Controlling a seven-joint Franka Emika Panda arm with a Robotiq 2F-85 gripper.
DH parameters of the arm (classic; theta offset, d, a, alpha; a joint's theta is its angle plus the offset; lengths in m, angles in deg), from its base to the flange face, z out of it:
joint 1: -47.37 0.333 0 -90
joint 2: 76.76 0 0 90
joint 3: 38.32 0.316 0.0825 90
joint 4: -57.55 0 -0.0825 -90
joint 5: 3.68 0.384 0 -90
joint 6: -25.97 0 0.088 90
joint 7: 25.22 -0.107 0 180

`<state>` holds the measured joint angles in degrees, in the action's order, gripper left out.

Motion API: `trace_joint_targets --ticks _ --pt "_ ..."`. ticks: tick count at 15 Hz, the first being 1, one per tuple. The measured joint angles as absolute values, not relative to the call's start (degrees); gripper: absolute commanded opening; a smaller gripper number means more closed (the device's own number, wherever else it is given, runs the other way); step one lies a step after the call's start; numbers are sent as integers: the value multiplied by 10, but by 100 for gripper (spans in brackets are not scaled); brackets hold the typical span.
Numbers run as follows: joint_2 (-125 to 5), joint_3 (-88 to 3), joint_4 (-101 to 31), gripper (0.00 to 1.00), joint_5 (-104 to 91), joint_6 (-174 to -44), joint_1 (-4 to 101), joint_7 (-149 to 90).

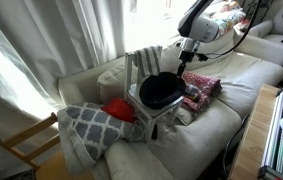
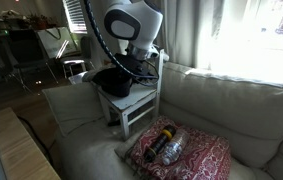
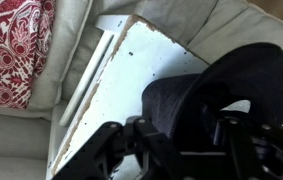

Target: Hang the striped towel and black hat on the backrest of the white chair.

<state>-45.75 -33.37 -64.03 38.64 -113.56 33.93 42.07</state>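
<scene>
Hat (image 3: 231,80) right against gripper (image 3: 179,140), lying on white chair (image 3: 121,90) seat.
Black, floppy, brim curled up; from the wrist view I can't tell whether jaws grip it.

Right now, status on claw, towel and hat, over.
Claw at black hat, jaws unclear. Hat on white chair seat, striped towel over backrest. Red cloth beside chair.

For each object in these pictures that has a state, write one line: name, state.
Chair: upright on sofa.
Towel: draped over chair's backrest.
Hat: lying on chair's seat, not hung.
Gripper: open, over hat.
Red cloth: bunched on sofa.
</scene>
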Motion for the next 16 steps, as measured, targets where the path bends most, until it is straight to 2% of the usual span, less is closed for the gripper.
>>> trace_joint_targets --ticks 3,4,11,16 --pt "-462 -335 -636 2 383 -1147 340 420" --pt "-466 -335 -636 0 379 -1147 340 420" --pt "-515 -352 -637 1 280 -1117 347 349" --pt "-570 -373 -637 1 183 -1017 348 252"
